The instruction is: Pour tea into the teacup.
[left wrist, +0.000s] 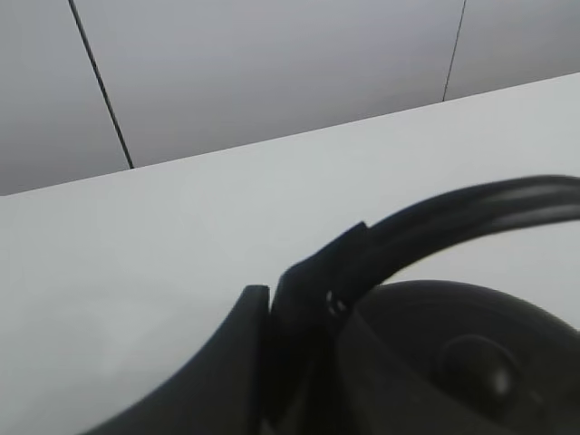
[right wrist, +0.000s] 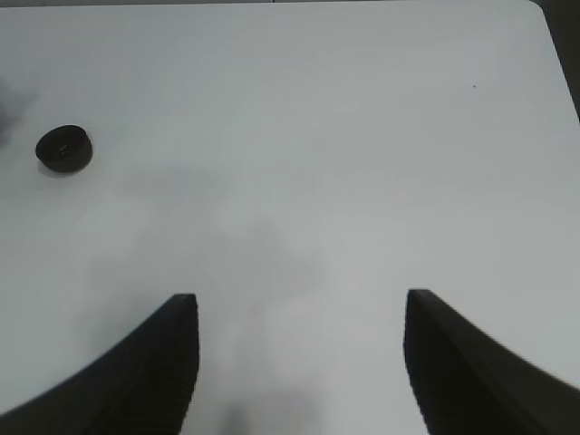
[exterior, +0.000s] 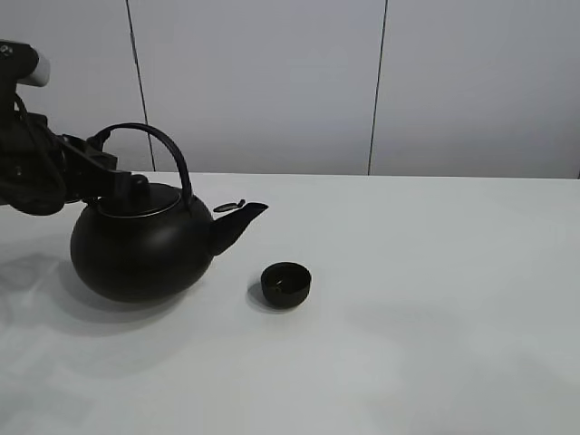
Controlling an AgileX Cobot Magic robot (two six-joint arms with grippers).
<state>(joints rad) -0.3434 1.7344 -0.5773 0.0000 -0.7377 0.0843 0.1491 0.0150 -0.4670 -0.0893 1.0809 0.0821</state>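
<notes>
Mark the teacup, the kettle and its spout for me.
teacup (exterior: 286,283), exterior high view, middle of the cup.
kettle (exterior: 136,258), exterior high view, front of the round body.
spout (exterior: 234,228), exterior high view, midway along the spout.

The left arm (exterior: 32,172) is reaching in from the left side of the high view and the left gripper (exterior: 98,156) is pinching the kettle handle (exterior: 170,147) between its fingers (left wrist: 240,349), while the right gripper (right wrist: 299,362) is hanging with both of its fingers spread wide apart.
</notes>
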